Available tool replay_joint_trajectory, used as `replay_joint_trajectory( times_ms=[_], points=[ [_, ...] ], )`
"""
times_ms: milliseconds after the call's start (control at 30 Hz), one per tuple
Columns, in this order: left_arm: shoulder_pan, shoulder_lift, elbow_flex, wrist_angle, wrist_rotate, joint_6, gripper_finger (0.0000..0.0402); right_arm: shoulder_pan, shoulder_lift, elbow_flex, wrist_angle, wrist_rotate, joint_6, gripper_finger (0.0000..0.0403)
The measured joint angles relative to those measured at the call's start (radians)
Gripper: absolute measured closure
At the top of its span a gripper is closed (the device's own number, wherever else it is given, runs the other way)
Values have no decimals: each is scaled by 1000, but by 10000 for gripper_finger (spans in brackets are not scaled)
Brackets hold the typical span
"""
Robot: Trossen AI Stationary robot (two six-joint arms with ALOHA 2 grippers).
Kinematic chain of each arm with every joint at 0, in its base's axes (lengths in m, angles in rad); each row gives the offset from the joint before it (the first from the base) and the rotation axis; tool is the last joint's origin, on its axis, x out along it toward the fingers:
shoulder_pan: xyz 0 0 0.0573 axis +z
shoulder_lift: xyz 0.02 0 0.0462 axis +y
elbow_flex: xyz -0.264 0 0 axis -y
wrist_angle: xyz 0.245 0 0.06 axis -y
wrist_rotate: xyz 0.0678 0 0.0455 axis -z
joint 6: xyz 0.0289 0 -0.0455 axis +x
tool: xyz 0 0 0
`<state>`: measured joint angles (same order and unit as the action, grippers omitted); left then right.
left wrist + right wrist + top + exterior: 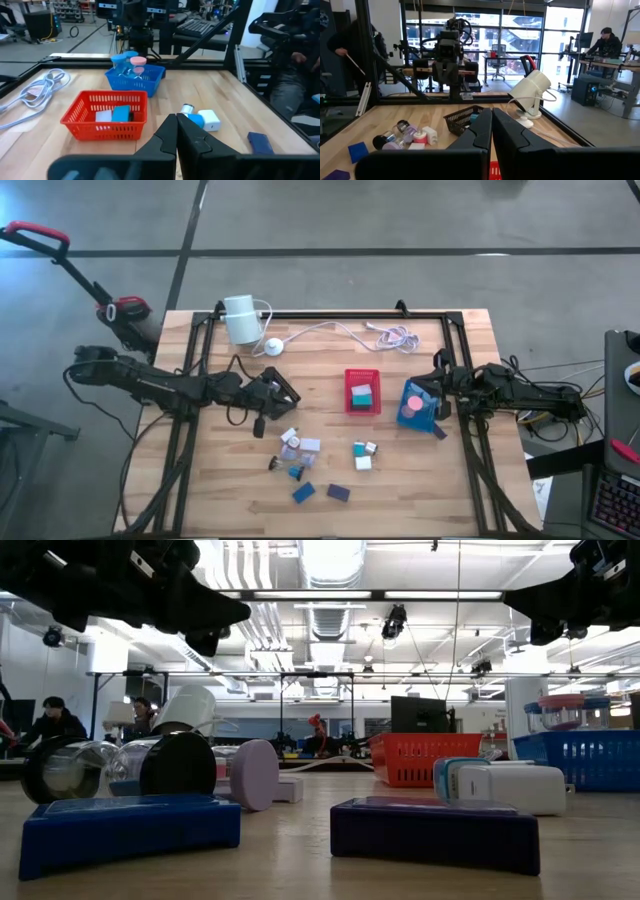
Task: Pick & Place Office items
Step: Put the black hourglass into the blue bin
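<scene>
both grippers closed and empty, office items [300, 448] on table [200, 490]

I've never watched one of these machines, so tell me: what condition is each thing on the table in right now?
left gripper: shut, empty, above the table.
right gripper: shut, empty, by the blue tray.
red tray: upright, teal and white pieces inside.
blue tray: upright, pink-capped cylinder inside.
loose office items: scattered on the wood, not yet sorted.
white cylinder: standing at the far edge, cable trailing.

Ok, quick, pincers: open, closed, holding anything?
Left pincer: closed, holding nothing.
Right pincer: closed, holding nothing.
</scene>
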<state>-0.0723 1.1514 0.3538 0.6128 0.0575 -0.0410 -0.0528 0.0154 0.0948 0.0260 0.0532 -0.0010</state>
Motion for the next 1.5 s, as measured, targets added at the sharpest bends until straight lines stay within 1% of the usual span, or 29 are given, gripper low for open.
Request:
replay_joint_trajectory(
  times_ms=[233,367,467,600,667,867,1067,1200,1300,1367,1433,1500],
  points=[
    [0,-1,0,-11,21,0,396,0,0,0,0,0,0,394],
    [-2,-1,2,-52,74,-38,396,0,0,0,0,0,0,394],
    [-20,-1,40,-200,101,-85,396,0,0,0,0,0,0,394],
    [-89,0,129,-463,77,-98,391,0,0,0,0,0,0,394],
    [-134,0,172,-546,48,-97,381,0,0,0,0,0,0,394],
    [-258,0,266,-686,-11,-102,339,0,0,0,0,0,0,394],
    [-324,2,309,-816,-45,-205,275,0,0,0,0,0,0,394],
    [-367,12,310,-835,-48,-249,231,0,0,0,0,0,0,394],
    [-411,36,308,-833,-54,-258,207,0,0,0,3,0,1,394],
    [-446,56,311,-833,-82,-260,200,0,0,0,9,0,0,394],
    [-477,78,317,-829,-127,-269,198,0,0,0,16,0,0,394],
    [-501,103,318,-829,-150,-286,198,0,0,0,15,0,1,394]
  ],
)
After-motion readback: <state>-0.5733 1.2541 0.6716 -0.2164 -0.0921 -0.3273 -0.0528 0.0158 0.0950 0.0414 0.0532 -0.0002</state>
